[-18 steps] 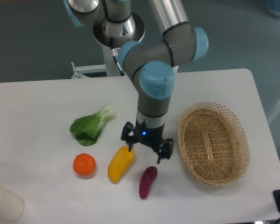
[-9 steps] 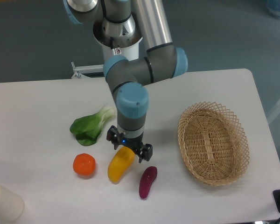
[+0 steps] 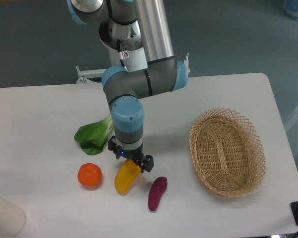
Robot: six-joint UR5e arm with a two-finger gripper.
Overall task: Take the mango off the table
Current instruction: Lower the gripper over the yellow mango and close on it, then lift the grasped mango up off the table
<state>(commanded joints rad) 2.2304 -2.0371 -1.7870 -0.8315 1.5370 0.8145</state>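
The jaws stand spread wide, one dark finger on each side of the mango's upper end, and I can't see them pressing on it. The gripper (image 3: pixel 130 155) points straight down, with a small blue light glowing on its body just above the fruit. The mango (image 3: pixel 125 178) lies right under it on the table (image 3: pixel 39 109), its top end hidden between the fingers and its rounded lower end sticking out toward the near edge. Just to the right of the jaws and a little nearer the front lies a purple eggplant (image 3: pixel 157 193), close to the mango but apart from it. To the left sits a round orange (image 3: pixel 89 174), also apart from the mango. Behind and left of the jaws is a leafy green bok choy (image 3: pixel 93 135), its pale stalk partly covered by the arm. Well off to the right rests an oval wicker basket (image 3: pixel 227 151).
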